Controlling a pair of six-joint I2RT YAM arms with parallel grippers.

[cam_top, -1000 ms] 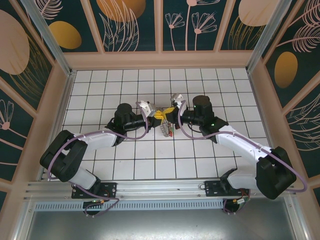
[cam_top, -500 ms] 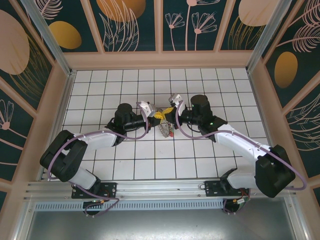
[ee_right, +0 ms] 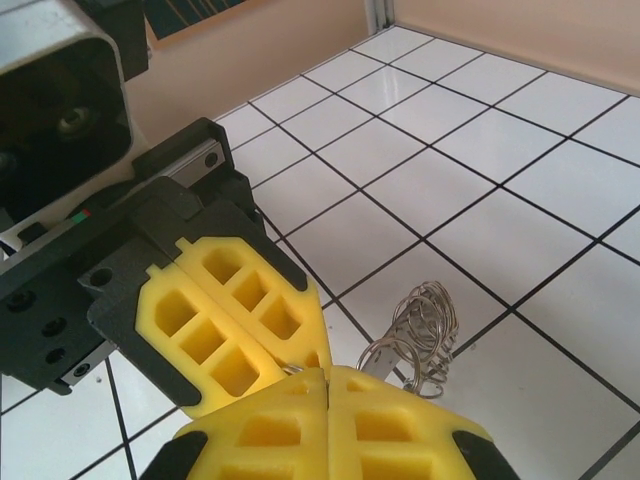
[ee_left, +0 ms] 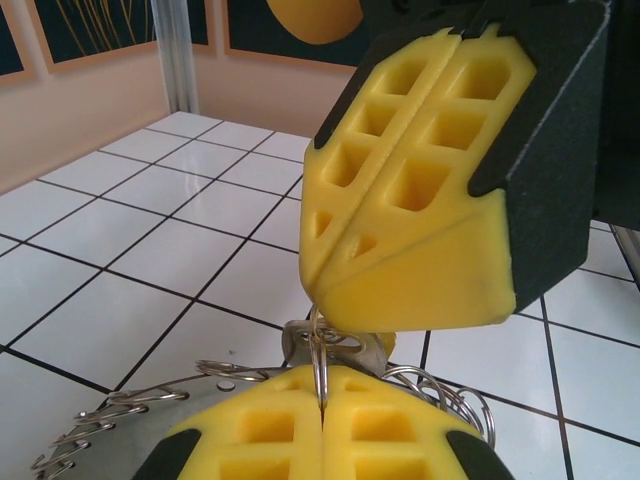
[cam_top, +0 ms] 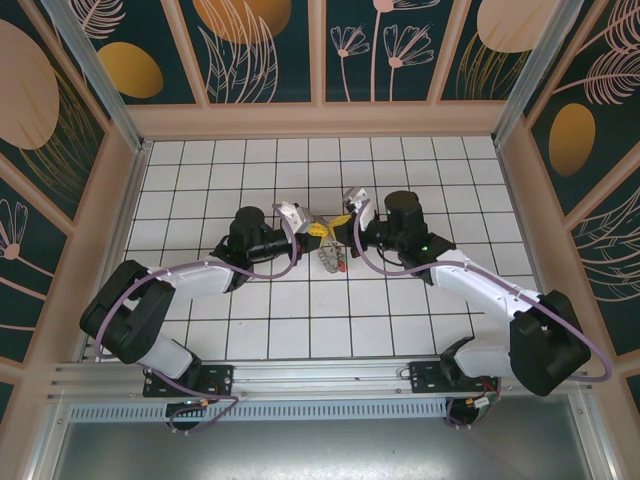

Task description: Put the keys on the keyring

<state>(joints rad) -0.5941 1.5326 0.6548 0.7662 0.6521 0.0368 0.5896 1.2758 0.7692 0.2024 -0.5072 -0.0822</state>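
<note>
- keyring (ee_left: pixel 105 428) is hung well above the white tiled floor (cam_top: pixel 300 320), approx mid-floor, w/ its fringe of small wire loops bunched up
- one thin loop of it is stood upright & pinched in the seam of the left gripper (ee_left: pixel 322 408). Those jaws are clamped on that wire, and the pads are flush everywhere else
- rest of the hoop is spread out under & to either side of those pads in the left wrist cam
- right gripper (ee_right: pixel 328 388) is held just above the keyring, nose to nose w/ the left one, jaws pressed together, no gap
- a small metal bit is seen right at its tip, but whether it's actually gripped can't be told
- in the top cam the arms are brought in from either side of the keyring, and the yellow pads (cam_top: pixel 318 231) are met just on its far side
- patterned wall panels (cam_top: pixel 260 50) are set all round, well apart from the keyring
</note>
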